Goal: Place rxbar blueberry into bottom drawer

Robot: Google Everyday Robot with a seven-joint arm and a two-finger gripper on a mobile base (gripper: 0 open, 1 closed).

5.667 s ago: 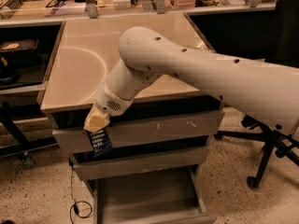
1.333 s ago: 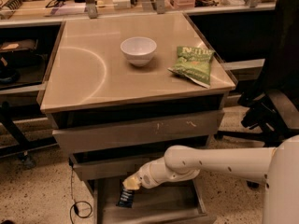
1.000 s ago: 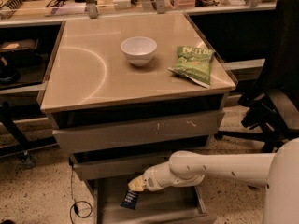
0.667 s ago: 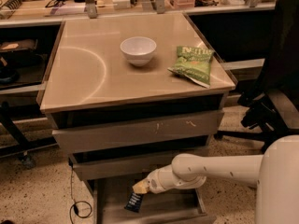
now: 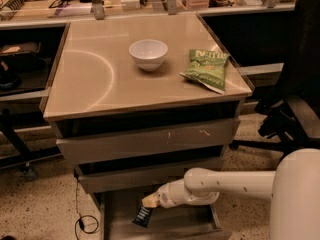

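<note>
The rxbar blueberry (image 5: 143, 216), a small dark navy wrapper, hangs from my gripper (image 5: 149, 201) just over the open bottom drawer (image 5: 195, 223). The gripper's pale fingertips pinch the bar's top end. My white arm reaches in from the lower right, under the two upper drawers. The drawer's flat grey bottom shows below and to the right of the bar.
A white bowl (image 5: 148, 53) and a green chip bag (image 5: 206, 69) sit on the cabinet top (image 5: 90, 79). The middle drawer (image 5: 135, 178) juts out above the gripper. A black office chair (image 5: 295, 104) stands at right. A cable (image 5: 84, 223) lies on the floor at left.
My gripper has carried the bar down from beside the upper drawers into the open bottom drawer and, over the last second, a little further right and down.
</note>
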